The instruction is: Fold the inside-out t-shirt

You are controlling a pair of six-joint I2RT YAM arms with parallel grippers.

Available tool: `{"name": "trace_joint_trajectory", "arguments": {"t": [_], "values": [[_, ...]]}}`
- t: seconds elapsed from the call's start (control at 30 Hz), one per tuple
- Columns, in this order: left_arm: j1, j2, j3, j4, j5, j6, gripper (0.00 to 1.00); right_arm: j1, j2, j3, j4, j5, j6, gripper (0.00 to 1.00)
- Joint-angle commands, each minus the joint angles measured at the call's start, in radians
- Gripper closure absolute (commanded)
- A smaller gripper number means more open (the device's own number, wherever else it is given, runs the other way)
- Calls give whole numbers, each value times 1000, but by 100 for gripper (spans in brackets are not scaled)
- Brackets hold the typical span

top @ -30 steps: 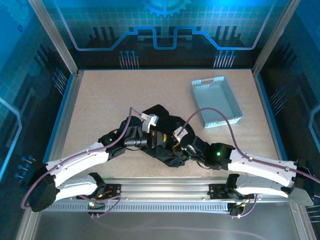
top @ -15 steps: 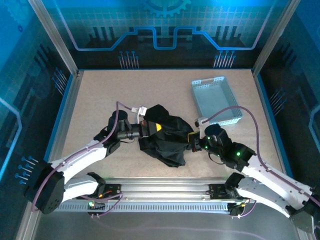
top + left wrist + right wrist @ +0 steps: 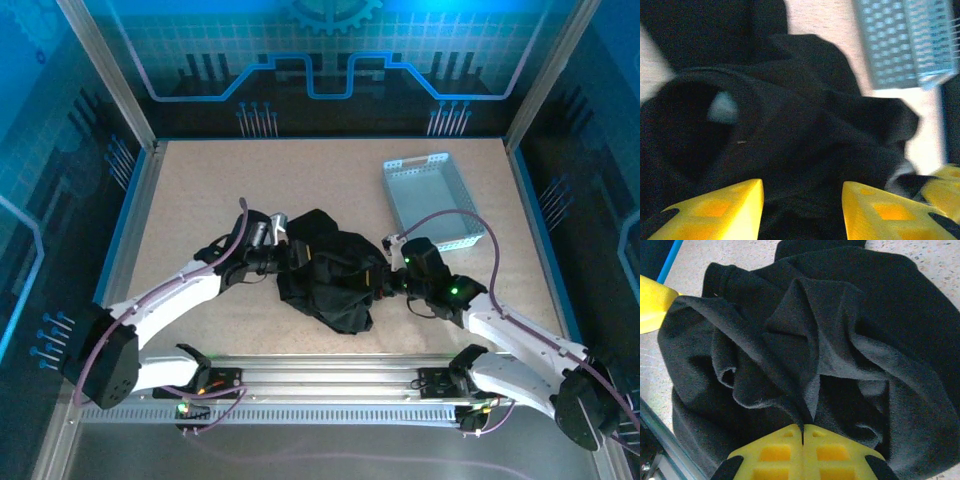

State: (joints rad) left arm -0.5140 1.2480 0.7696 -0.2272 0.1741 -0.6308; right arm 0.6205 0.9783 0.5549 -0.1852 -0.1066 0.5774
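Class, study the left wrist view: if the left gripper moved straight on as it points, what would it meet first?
Most likely the black t-shirt, bunched right ahead of the left gripper, jaws open; how near is unclear.

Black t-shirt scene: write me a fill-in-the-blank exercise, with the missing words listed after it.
The right end effector has its yellow fingers ____ on a fold of the plain black soft fabric t-shirt.
The left end effector has its yellow fingers ____, with a gap between them.
The t-shirt lies ____, not folded flat.
The light grey perforated plastic tray stands farther back and to the ____ of the t-shirt.
Missing words: shut; open; crumpled; right.
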Motion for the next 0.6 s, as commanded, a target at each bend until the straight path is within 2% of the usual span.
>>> {"name": "trace_joint_trajectory", "arguments": {"t": [0.0,0.07,0.1,0.27,0.4,0.57], "values": [[-115,-64,110,-274,-295,112,51,1,4,16,57,-42,12,100],[-233,-61,184,-327,-407,160,49,14,-1,20,58,-27,13,100],[-285,-47,223,-343,-428,177,49,20,-3,23,58,-20,13,100],[-423,104,352,-393,-482,199,51,30,-9,34,49,-7,10,100],[-466,236,427,-424,-491,194,52,38,-13,36,43,6,7,100],[-488,329,494,-469,-555,162,52,45,-25,36,35,16,3,100]]}}
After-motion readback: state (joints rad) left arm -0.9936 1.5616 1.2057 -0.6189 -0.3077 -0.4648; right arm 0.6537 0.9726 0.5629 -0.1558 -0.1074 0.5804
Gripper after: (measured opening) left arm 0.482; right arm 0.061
